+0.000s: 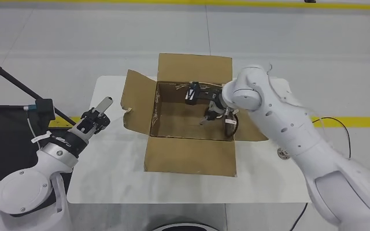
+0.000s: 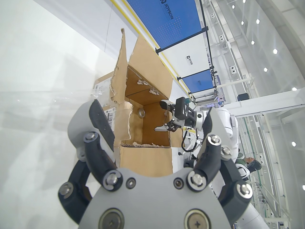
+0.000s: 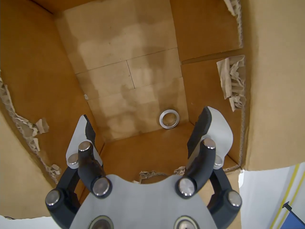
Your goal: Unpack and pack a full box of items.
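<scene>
An open cardboard box (image 1: 190,156) stands in the middle of the white table, flaps spread and edges torn. One metal ring (image 3: 169,118) lies on the box floor, close to a corner; the ring (image 2: 141,112) also shows in the left wrist view. My right gripper (image 3: 145,125) hangs inside the box mouth above the floor, open, with nothing between its fingers; the right gripper (image 1: 204,119) sits near the box's right wall in the top view. My left gripper (image 1: 104,107) stands over the table left of the box, open and empty, its fingers (image 2: 102,122) pointing toward the torn left flap.
The table (image 1: 173,185) has bare room in front of and left of the box. A torn side flap (image 1: 130,107) juts out toward the left arm. A black stand (image 1: 23,110) sits off the table's left edge.
</scene>
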Controlling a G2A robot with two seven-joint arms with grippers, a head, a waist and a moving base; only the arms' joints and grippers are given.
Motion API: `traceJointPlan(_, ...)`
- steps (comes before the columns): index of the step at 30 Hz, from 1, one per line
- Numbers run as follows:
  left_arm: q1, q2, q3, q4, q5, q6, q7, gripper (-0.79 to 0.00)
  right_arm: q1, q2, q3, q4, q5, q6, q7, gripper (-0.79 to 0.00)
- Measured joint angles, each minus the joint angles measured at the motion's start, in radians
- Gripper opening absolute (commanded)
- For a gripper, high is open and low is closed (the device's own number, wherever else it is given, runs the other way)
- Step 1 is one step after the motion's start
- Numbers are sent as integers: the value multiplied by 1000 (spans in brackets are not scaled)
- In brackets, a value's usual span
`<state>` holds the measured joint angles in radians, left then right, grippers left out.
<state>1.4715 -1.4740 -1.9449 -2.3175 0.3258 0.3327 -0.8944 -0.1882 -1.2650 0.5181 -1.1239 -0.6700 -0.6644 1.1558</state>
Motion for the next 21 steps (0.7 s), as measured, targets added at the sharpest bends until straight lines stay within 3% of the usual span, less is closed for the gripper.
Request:
traceJointPlan(8, 0, 0, 0, 0, 0, 0, 0, 0, 101, -34, -190, 171, 95, -75, -75, 0)
traceJointPlan(21, 0, 0, 0, 0, 0, 0, 0, 0, 137, -129, -298, 355, 121, -83, -83, 0)
